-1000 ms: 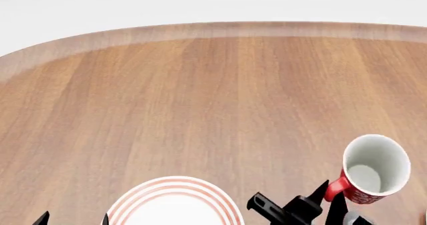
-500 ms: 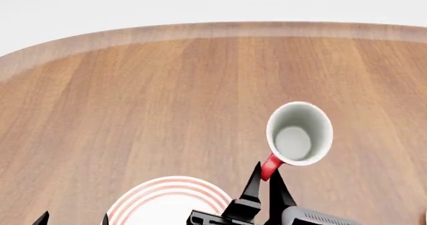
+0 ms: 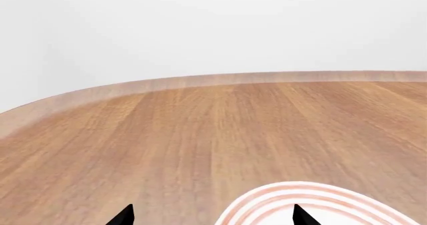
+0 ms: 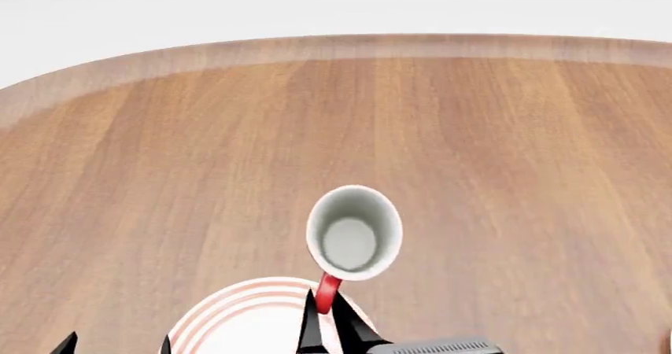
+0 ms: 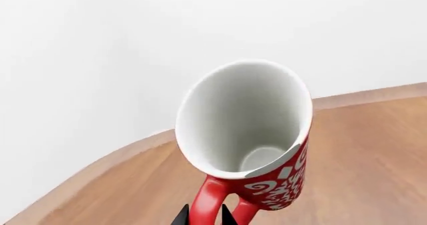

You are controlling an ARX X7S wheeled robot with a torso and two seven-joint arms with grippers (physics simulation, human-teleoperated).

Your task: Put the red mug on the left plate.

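My right gripper (image 4: 327, 316) pinches the red loop handle of the red mug (image 4: 353, 232), fingers pressed together on it, holding the mug aloft and tilted so its white inside faces the head camera. The mug hangs just beyond the far rim of the left plate (image 4: 226, 315), whose red rings show at the near edge of the wooden table (image 4: 210, 149). My left gripper (image 3: 212, 216) hovers low beside the plate, its two black fingertips spread apart and holding nothing.
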